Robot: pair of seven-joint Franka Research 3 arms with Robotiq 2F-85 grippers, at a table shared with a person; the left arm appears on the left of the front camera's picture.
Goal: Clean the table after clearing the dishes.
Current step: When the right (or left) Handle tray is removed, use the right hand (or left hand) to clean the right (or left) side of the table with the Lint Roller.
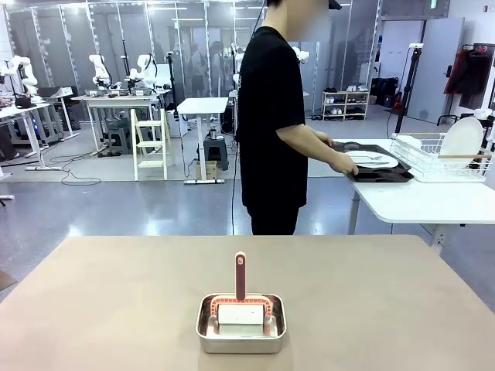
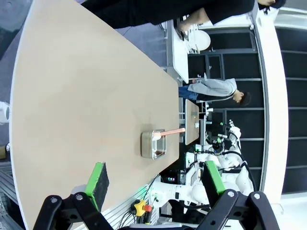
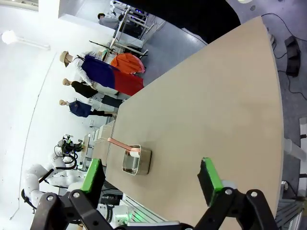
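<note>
The tan table [image 1: 371,294] spreads across the front view, and its top also shows in the left wrist view [image 2: 86,86] and the right wrist view [image 3: 206,96]. The dishes [image 1: 373,160], a white plate with cutlery on stacked dark trays [image 1: 383,175], rest on a white side table beyond it, with the person's hands [image 1: 346,164] on the trays. My left gripper [image 2: 156,179] hangs open above the table's near edge with nothing between its green pads [image 2: 98,179]. My right gripper [image 3: 151,175] is open too, its pads [image 3: 209,175] bare.
A small square steel pan [image 1: 240,323] [image 2: 153,144] [image 3: 136,160] sits near the table's front middle, holding a white block and a red-handled tool [image 1: 240,276]. The person in black [image 1: 271,124] stands past the far edge. A wire rack [image 1: 441,154] holds a plate.
</note>
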